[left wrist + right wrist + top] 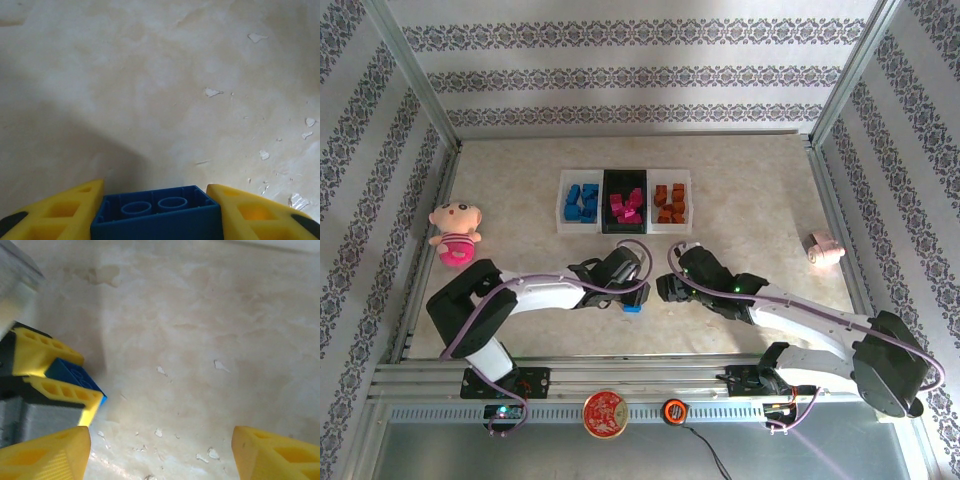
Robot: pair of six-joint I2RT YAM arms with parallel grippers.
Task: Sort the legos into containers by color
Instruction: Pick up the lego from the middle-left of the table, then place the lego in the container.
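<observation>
1. The left gripper (156,192) is clamped on a blue brick (159,216). In the left wrist view its two yellow fingers (70,210) press the brick's sides. The bottom edge of that view cuts off the finger bases and the lower part of the brick.
2. Two round rings show on the brick's upper face. Whether they are studs or hollows is hard to make out.
3. In the right wrist view the same brick sits between the left fingers at the left edge, tilted, low over the table (750,180). Whether it touches the surface cannot be told.
4. The right gripper (160,442) is spread wide. Only its yellow tips show, one in each bottom corner, with bare, flaked tabletop between them.
5. From above, the two grippers face each other near the middle of the table, close but apart. The left wrist hides most of its own fingers, and the brick shows only as a small blue patch under it.
6. Beyond the grippers, toward the far side, stand the three joined bins (560,205).
   - The left white bin holds blue bricks (582,203).
   - The black middle bin holds magenta bricks (626,207).
   - The right white bin holds orange bricks (671,204).
   - The bricks are too small to count.
7. The held brick lies on the near side of the black bin, apart from it.
8. A pink doll (455,232) lies near the left edge, and a pink-white roll (825,248) near the right edge.
</observation>
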